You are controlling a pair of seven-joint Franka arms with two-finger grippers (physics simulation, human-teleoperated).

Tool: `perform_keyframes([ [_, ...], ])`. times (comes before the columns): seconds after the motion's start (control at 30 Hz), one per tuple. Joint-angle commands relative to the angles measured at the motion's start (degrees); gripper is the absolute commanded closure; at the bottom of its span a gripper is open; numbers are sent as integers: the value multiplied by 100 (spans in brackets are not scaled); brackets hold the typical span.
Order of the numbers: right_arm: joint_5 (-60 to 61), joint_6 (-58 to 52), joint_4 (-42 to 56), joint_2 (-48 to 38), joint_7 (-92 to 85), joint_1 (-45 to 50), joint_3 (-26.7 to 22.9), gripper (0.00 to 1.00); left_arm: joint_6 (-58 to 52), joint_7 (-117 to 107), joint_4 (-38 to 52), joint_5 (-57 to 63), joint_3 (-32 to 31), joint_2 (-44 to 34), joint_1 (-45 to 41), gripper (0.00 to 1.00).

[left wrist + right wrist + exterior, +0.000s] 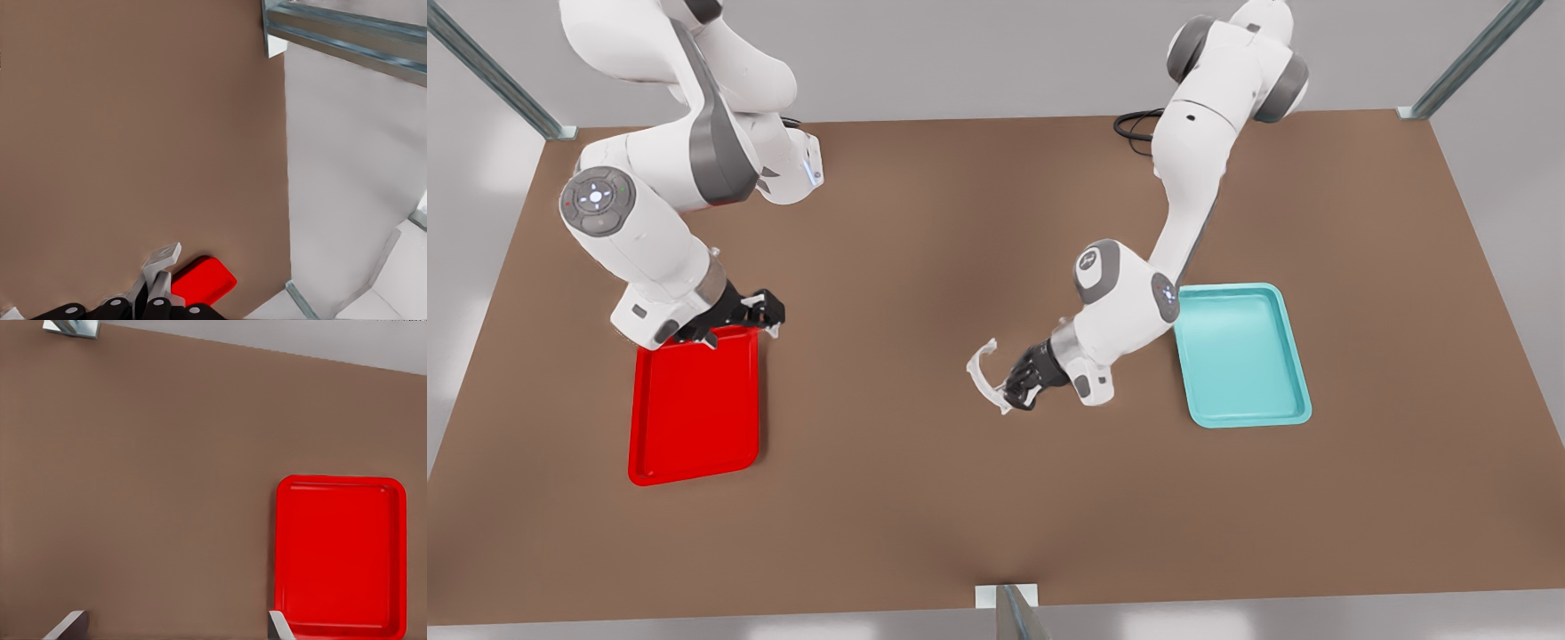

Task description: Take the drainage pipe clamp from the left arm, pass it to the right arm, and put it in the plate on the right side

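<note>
The drainage pipe clamp (983, 373), a thin white half-ring, sticks out of my left gripper (1018, 387) over the middle of the table. That gripper is shut on the clamp. In the left wrist view one flat foot of the clamp (165, 255) pokes out between the closed fingers (157, 288) of the left gripper (148, 293). My right gripper (769, 318) hangs open over the far edge of the red plate (694, 409) at the front view's left, holding nothing. Its fingertips (280, 627) stand wide apart, with the plate (340, 553) ahead of them. The plate's corner (203, 280) lies beyond the clamp.
A teal tray (1240, 356) lies on the brown table just to the front view's right of the left arm. A black cable (1134, 124) loops at the table's far edge. Metal frame posts (1467, 62) stand at the far corners, and a bracket (1009, 600) at the near edge.
</note>
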Motion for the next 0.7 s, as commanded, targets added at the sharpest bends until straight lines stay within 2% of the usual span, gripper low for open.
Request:
perform_keyframes([
  [0.0,29,515,-1,72,982,395,25,0,1348,-8908,20,-330,59,141,-211,79],
  [0.03,-50,797,-1,221,973,597,25,0,1348,-9295,55,-322,112,264,-299,79],
  [0.1,-270,1149,-10,406,947,852,25,0,1357,-10691,380,627,200,641,-439,79],
  [0.23,-885,1307,1062,1267,982,1573,-18,0,1357,-11607,644,759,200,756,-659,79],
  [0.3,-1421,1377,1282,1557,991,1916,-45,0,1339,-11651,697,751,182,739,-685,79],
  [0.37,-2098,1579,1238,1698,1000,2153,-36,0,1331,-11791,697,759,182,739,-712,79],
  [0.67,-2406,1667,737,1830,1000,1969,-45,0,1295,-11774,688,751,182,739,-685,79],
])
